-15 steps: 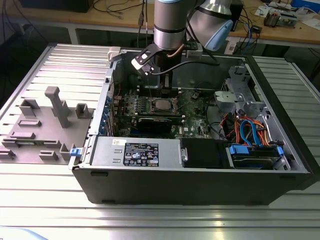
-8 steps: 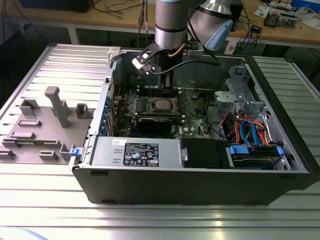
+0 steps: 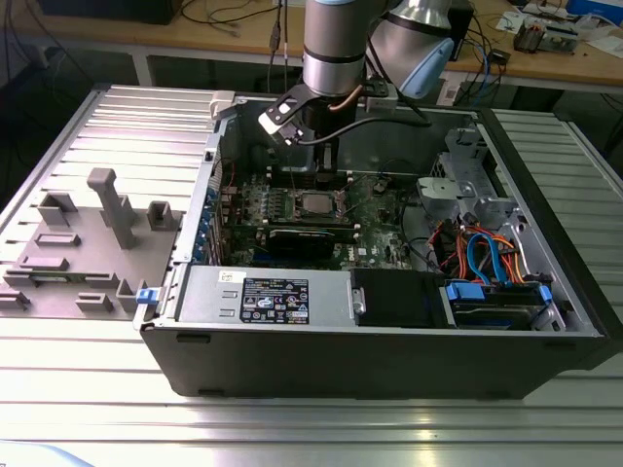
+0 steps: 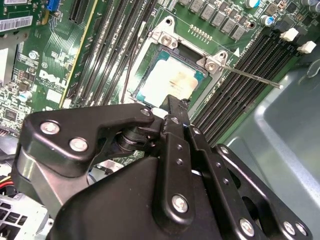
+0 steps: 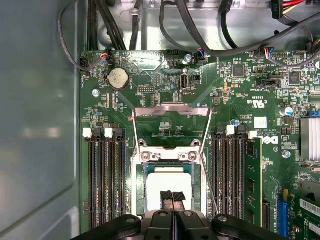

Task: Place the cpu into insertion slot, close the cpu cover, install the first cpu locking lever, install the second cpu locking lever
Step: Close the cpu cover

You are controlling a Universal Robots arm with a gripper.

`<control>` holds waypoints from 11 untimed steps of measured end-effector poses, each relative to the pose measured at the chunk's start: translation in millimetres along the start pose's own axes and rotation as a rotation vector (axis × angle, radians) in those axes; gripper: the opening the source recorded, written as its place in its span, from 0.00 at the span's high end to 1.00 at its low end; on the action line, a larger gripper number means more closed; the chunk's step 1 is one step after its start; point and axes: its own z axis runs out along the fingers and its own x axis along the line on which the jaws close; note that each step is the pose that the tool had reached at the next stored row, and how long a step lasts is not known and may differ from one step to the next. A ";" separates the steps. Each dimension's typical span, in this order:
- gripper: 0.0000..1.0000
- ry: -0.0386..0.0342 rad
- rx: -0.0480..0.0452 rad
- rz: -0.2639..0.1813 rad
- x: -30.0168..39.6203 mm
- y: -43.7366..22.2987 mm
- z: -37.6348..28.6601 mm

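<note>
Gripper (image 5: 172, 196) jaws are seen clenched tight, nothing between 'em, tips hung just over the cpu (image 5: 160, 181), which is seated flat in the insertion slot (image 5: 141, 187). Beyond, cpu cover (image 5: 170, 107) is flipped back w/ a locking lever (image 4: 250, 76) swung out, prob. so the socket is left reachable.

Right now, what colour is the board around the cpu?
Green board, clearest in the first wrist view.

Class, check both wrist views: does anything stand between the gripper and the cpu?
Nothing visible does. The gripper, fingers shut, hangs over the cpu, which lies in the insertion slot. The cpu cover is swung back, off the chip.
</note>
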 end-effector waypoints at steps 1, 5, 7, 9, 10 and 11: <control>0.89 -0.0001 0.0000 0.000 -0.1 0.0 -0.4; 0.89 -0.0001 0.0000 0.000 -0.1 0.0 -0.8; 0.89 -0.0001 0.0000 0.000 -0.1 0.0 -0.8; 0.89 -0.0001 0.0000 0.000 -0.1 0.0 -0.9; 0.89 0.0000 0.0000 0.000 -0.1 0.0 -0.9; 0.89 -0.0001 0.0000 0.000 -0.1 0.0 -1.0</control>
